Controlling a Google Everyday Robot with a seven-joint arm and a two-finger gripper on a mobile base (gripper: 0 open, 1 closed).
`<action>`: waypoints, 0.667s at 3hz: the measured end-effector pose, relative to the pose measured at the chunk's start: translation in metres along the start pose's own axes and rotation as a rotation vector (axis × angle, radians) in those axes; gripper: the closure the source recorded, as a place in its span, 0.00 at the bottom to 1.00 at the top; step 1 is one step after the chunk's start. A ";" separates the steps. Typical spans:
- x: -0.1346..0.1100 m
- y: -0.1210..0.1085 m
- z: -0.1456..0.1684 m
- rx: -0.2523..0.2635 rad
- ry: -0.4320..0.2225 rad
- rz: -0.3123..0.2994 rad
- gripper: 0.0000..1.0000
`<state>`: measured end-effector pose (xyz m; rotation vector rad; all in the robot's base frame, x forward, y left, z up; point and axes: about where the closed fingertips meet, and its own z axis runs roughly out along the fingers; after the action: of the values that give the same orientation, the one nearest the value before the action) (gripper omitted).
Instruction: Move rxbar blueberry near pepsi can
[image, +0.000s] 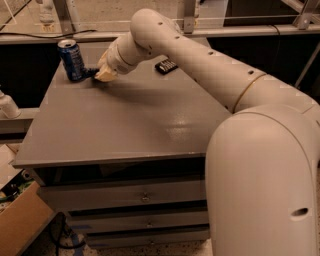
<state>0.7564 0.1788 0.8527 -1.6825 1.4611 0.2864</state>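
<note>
The pepsi can (71, 60) stands upright at the table's far left corner. My gripper (104, 74) is low over the table just right of the can, with its tan fingertips (106, 75) pointing toward it. It is opening to let go of the rxbar blueberry (91, 73). Only a small dark end of the bar shows, sticking out between the fingertips and the can's base, and it touches or nearly touches the can. The rest of the bar is hidden by the gripper.
A black bar wrapper with pale lettering (166, 66) lies at the far middle of the grey table (130, 125), behind my forearm. A cardboard box (20, 225) sits on the floor at lower left. Drawers run under the tabletop.
</note>
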 end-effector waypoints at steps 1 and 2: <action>-0.003 0.000 -0.007 0.001 -0.008 0.002 0.13; -0.008 0.002 -0.010 -0.007 -0.026 0.006 0.00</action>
<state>0.7488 0.1777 0.8631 -1.6740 1.4471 0.3158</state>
